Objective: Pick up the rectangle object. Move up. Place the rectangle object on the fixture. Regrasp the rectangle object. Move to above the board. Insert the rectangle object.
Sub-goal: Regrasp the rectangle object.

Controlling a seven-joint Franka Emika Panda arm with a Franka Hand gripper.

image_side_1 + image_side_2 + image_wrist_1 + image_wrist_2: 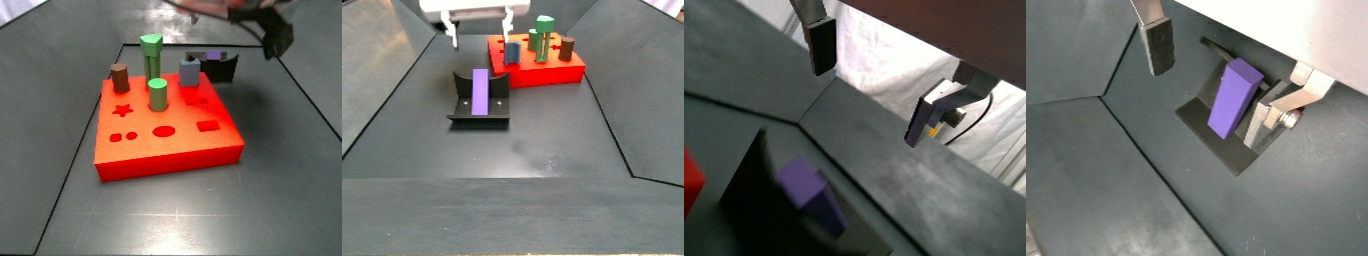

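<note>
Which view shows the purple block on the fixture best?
A side view: the purple block lies whole across the fixture, below the empty gripper. A wrist view shows it close; the others show only part.

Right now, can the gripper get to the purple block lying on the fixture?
Probably yes. The gripper hangs open above the rectangle object, which lies on the fixture with its top bare. Nothing sits between them, and the board with its pegs stands off to the side.

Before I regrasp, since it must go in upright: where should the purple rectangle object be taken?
Probably by its long side faces near the upper end, from above: the rectangle object leans on the fixture, and the open end effector hovers above.
</note>
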